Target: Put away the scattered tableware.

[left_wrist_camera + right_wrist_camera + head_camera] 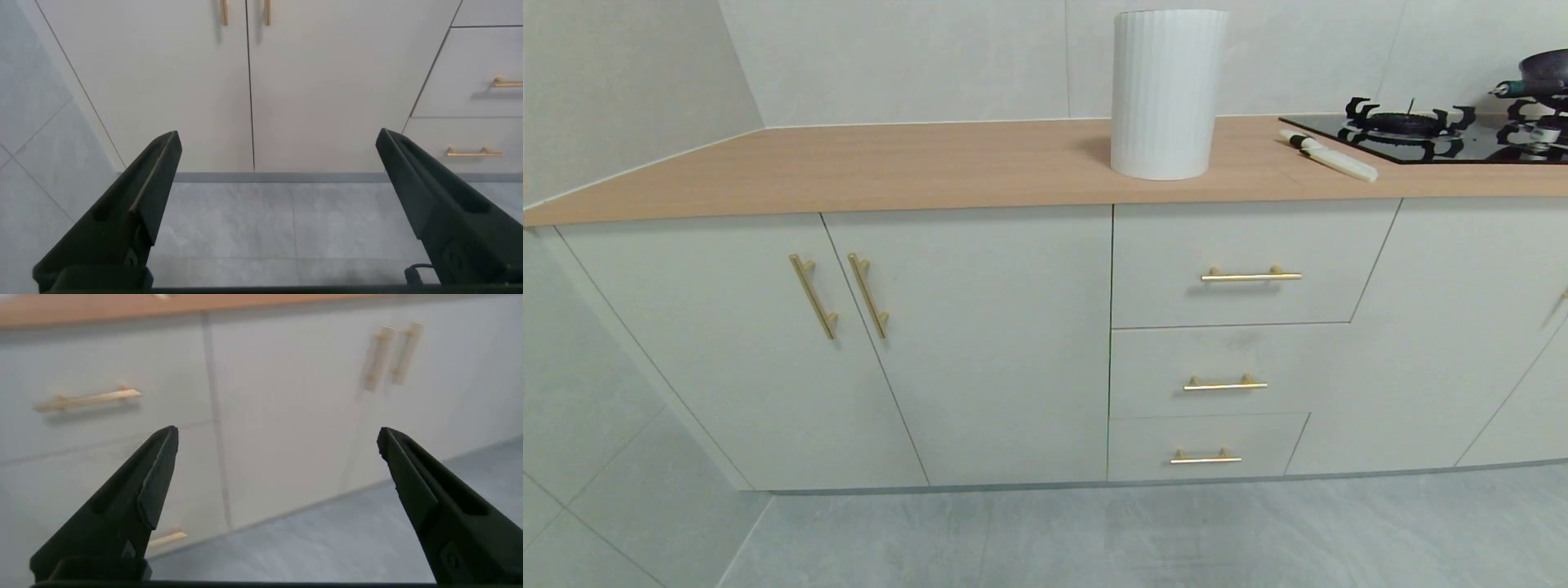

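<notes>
Wooden bench (890, 167) over pale cupboard doors (727, 343) and a stack of three drawers (1233, 306), all shut.

White ribbed canister (1168, 94) stands upright on the bench, about 12 o'clock in the head view. Pale knife (1327, 155) lies flat at its 3 o'clock, apart from it, just beside the front corner of the black hob (1429, 135).

Left hand (278, 139): fingers spread wide, nothing between them, low over the grey floor (270, 220) and facing the cupboard doors. Right hand (278, 433): spread wide too, empty, facing the drawers.
</notes>
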`<state>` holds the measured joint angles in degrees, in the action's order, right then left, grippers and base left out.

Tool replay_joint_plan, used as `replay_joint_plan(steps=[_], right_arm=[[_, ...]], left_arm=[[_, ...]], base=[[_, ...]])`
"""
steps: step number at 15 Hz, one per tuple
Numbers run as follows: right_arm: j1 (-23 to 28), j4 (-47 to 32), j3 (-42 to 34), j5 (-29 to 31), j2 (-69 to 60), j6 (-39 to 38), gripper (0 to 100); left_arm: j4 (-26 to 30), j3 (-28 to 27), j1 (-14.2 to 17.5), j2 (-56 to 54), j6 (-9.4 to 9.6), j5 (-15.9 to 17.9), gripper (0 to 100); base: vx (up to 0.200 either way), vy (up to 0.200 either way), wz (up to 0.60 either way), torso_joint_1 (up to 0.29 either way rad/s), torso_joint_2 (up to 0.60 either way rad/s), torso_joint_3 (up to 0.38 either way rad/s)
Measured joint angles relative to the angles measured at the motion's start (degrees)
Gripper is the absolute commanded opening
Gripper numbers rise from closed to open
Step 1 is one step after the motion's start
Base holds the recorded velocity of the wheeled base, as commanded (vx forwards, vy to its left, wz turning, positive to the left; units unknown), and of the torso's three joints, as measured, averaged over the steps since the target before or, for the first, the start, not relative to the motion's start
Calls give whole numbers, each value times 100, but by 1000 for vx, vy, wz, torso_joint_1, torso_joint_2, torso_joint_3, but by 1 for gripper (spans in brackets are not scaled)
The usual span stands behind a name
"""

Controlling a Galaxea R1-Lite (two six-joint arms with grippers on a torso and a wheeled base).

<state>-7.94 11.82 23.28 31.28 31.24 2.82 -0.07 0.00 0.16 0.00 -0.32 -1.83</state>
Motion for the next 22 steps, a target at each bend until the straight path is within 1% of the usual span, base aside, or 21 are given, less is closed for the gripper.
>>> replay_joint_plan(steps=[2, 3, 5, 6, 8, 9, 10, 12, 13, 14, 16, 17, 20, 22], right_arm=[[400, -625, -295, -11, -897, 30, 100], [594, -756, -494, -27, -1284, 41, 100], [772, -830, -870, -107, -1909, 44, 100], [796, -844, -1028, -268, -2152, 41, 100], [809, -848, -1456, -909, -2659, -50, 100], [807, -857, -1626, -1232, -2805, -222, 100], [803, -844, -1825, -1607, -2927, -328, 100], [798, -879, -2153, -2064, -3050, -432, 100], [796, -936, -2244, -2259, -3083, -535, 100], [794, -931, -2288, -2297, -3104, -563, 100], [794, -947, -2302, -2809, -3124, -684, 100], [794, -962, -2317, -2839, -3129, -636, 100], [796, -1192, -2317, -2921, -3135, -127, 100], [796, -1204, -2310, -3053, -3138, -271, 100]], left_arm=[[0, 0, 0, 0, -1, 0, 100], [0, 0, 0, 0, -1, 0, 100], [0, 0, 0, 0, 0, 0, 100], [0, 0, 0, 0, -1, 0, 100], [0, 0, 0, 0, 0, 0, 100], [0, 0, 0, 0, -1, 0, 100], [0, 0, 0, 0, -1, 0, 100], [0, 0, 0, 0, -1, 0, 100], [0, 0, 0, 0, -1, 0, 100], [0, 0, 0, 0, 0, 0, 100], [0, 0, 0, 0, -1, 0, 100], [0, 0, 0, 0, 0, 2, 100], [0, 0, 2, 0, -1, 0, 100], [0, 0, 0, 0, 18, 0, 100]], base=[[0, 0, 0, 0, 0, 0], [0, 0, 0, 0, 0, 0], [0, 0, 0, 0, 0, 0], [0, 0, 0, 0, 0, 0], [0, 0, 0, 0, 0, 0], [0, 0, 0, 0, 0, 0], [0, 0, 0, 0, 0, 0], [0, 0, 0, 0, 0, 0], [0, 0, 0, 0, 0, 0], [0, 0, 0, 0, 0, 0], [0, 0, 0, 0, 0, 0], [0, 0, 0, 0, 0, 0], [0, 0, 0, 0, 0, 0], [0, 0, 0, 0, 0, 0]])
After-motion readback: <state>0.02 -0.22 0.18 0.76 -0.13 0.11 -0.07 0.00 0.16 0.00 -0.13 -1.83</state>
